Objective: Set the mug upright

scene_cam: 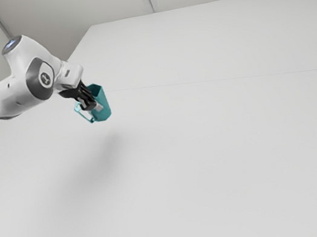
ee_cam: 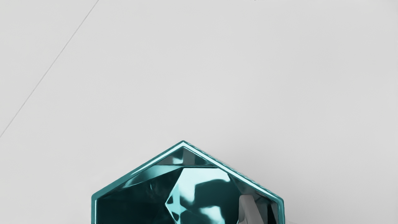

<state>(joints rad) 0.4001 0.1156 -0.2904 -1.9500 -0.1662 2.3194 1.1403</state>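
Teal and glossy, the six-sided mug (scene_cam: pixel 105 106) is in the air above the white tabletop (scene_cam: pixel 215 163), toward the edge that runs along the exterior view's left. Its mouth looks upward, and I see its body leaning a little. The handle (scene_cam: pixel 81 112) points to the exterior view's left. My end effector (scene_cam: pixel 93 106) is grasping the mug: one grey finger (ee_cam: pixel 249 210) goes inside the mouth, close to the wall, and the mug hangs from this grip. From the wrist view I look into the mouth, down to the shiny bottom (ee_cam: pixel 202 189). A soft shadow (scene_cam: pixel 113 148) lies on the tabletop, apart from the mug. One thin line (ee_cam: pixel 49 67) crosses the white surface.
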